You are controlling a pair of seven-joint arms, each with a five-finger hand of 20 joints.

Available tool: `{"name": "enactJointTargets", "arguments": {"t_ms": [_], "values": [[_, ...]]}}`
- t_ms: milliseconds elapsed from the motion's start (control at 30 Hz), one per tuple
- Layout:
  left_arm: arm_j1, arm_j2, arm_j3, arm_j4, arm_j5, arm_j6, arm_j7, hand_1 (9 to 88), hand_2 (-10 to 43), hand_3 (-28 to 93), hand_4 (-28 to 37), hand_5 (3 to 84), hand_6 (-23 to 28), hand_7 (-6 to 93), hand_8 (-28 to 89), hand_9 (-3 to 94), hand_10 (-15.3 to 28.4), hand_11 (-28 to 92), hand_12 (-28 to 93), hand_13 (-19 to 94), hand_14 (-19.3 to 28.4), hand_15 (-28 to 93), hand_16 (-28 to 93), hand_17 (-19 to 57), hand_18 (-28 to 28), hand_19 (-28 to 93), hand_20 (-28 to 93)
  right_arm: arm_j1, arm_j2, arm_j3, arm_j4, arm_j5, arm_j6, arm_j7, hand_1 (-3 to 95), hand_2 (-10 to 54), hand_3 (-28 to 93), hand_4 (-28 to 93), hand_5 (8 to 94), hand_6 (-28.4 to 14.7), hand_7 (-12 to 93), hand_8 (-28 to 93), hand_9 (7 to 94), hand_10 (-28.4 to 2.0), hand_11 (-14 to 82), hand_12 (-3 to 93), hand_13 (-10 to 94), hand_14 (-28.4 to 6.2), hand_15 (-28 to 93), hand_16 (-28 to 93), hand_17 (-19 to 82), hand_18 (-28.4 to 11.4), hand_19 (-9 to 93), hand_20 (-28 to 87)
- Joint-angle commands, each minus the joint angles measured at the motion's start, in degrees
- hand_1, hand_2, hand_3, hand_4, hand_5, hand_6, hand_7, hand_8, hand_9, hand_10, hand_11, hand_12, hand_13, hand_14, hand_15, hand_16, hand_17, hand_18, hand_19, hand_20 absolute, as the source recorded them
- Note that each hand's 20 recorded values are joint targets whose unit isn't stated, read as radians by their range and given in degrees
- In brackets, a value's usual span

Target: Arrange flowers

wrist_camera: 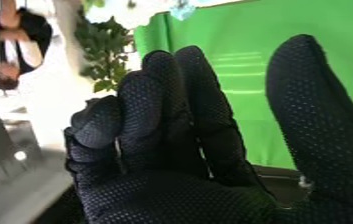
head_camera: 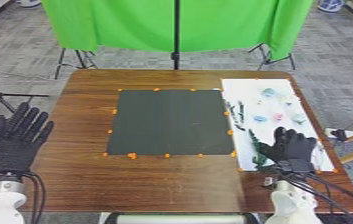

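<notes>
Flowers beyond right hand

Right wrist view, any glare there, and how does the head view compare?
Right wrist view: pale streaks on the green cloth curtain, near-white background around the green leaves. Head view: white sheet brightest, pastel flowers on it discernible.

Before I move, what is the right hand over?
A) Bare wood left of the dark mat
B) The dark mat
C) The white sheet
C: in the head view, the right hand is over the near part of the white sheet, with the pink flower lying farther up it.
</notes>
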Motion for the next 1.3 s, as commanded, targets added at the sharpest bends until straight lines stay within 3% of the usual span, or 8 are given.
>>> {"name": "enactJointTargets", "arguments": {"t_ms": [33, 267, 600, 867, 967, 1167, 1200, 1300], "values": [[1.3, -0.75, 0.09, 0.28, -0.11, -0.77, -0.31, 25.9, 15.2, 74, -28.3, 46.5, 7.0, 13.0, -10, 39.2, 13.6, 20, 11, 29, 14.6, 37, -6, -4.7, 15.2, 36, 14, -0.9, -1.4, 0.4, 0.7, 1.7, -1.8, -0.9, 39.2, -9.5, 79, -28, 60.6, -8.5, 27, -12, 55.3, -23.1, 50.5, 28.1, 50, -24.0, 79, 32, 31, -28.4, 92, 46], [1.2, -0.64, 0.24, 0.44, -0.12, -0.79, -0.48, 25.9, 15.1, 74, -28.3, 46.5, 7.1, 12.9, -10, 39.4, 13.6, 20, 11, 29, 14.8, 37, -6, -4.7, 15.3, 36, 14, -0.3, -2.3, 0.5, 1.7, 2.7, -6.1, -2.0, 37.1, -9.5, 76, -28, 61.9, -8.9, 24, -12, 55.9, -23.0, 50.3, 28.3, 50, -24.1, 79, 33, 31, -28.4, 92, 47], [0.7, -0.58, 0.18, 0.82, -0.08, -0.33, -0.77, 26.0, 15.2, 74, -28.3, 46.5, 7.1, 13.1, -10, 39.7, 13.8, 20, 11, 29, 14.9, 38, -6, -4.7, 15.3, 36, 14, 0.3, -3.1, 0.4, 5.6, 3.2, -6.4, -5.0, 38.8, -9.5, 75, -28, 59.0, -8.4, 25, -11, 55.4, -22.0, 51.2, 28.6, 50, -23.5, 80, 34, 31, -28.4, 91, 46], [1.0, -0.92, 0.54, 0.83, -0.31, -0.50, -1.27, 26.0, 15.3, 73, -28.3, 46.6, 7.1, 13.3, -10, 40.0, 14.0, 20, 11, 30, 15.1, 38, -6, -4.8, 15.3, 36, 14, -0.3, -3.5, -0.7, 7.8, 3.2, -12.2, -6.6, 44.3, -9.5, 81, -28, 60.9, -5.9, 41, -14, 57.1, -20.7, 53.4, 29.0, 52, -22.2, 79, 34, 30, -28.4, 91, 44], [1.2, -0.95, 0.22, 0.71, -0.23, -0.38, -1.38, 26.0, 15.3, 73, -28.3, 46.7, 7.1, 13.4, -10, 40.1, 14.1, 20, 11, 30, 15.3, 38, -6, -4.8, 15.3, 36, 14, -0.6, -2.9, -1.6, 9.0, 2.3, -13.3, -8.0, 47.9, -9.5, 79, -28, 61.1, -4.9, 44, 1, 59.2, -20.1, 53.3, 29.4, 52, -21.4, 79, 35, 30, -28.2, 90, 43], [1.0, -1.06, 0.56, 0.86, -0.17, -0.85, -1.96, 25.9, 15.3, 73, -28.3, 46.8, 7.1, 13.5, -10, 40.1, 14.1, 20, 11, 30, 15.3, 38, -6, -4.8, 15.4, 37, 14, -0.8, -0.9, -2.7, 11.0, 0.3, -12.6, -12.3, 57.2, -9.5, 71, -28, 60.3, -3.2, 54, 10, 62.1, -17.5, 46.8, 39.2, 54, -20.0, 78, 36, 31, -27.9, 90, 42], [0.8, -1.06, 0.72, 0.93, -0.37, -0.63, -1.87, 25.9, 15.3, 73, -28.3, 46.7, 7.1, 13.5, -10, 40.1, 14.1, 20, 11, 30, 15.3, 38, -6, -4.8, 15.4, 37, 14, -1.0, -1.0, -2.0, 11.0, 0.5, -12.9, -15.1, 58.9, -9.5, 69, -28, 61.9, -2.8, 55, 11, 64.2, -16.5, 43.2, 42.6, 55, -19.3, 77, 36, 32, -27.6, 90, 41], [1.0, -1.22, 0.68, 0.92, -0.25, -0.61, -1.85, 25.9, 15.3, 73, -28.3, 46.6, 7.2, 13.4, -10, 40.1, 14.1, 20, 11, 30, 15.3, 38, -6, -4.8, 15.4, 37, 14, -0.7, -0.7, -2.4, 11.3, 0.5, -10.9, -14.4, 62.6, -9.5, 67, -28, 70.5, -2.0, 48, 11, 74.6, -13.4, 29.6, 48.3, 61, -16.0, 71, 43, 34, -26.4, 89, 41]]}}
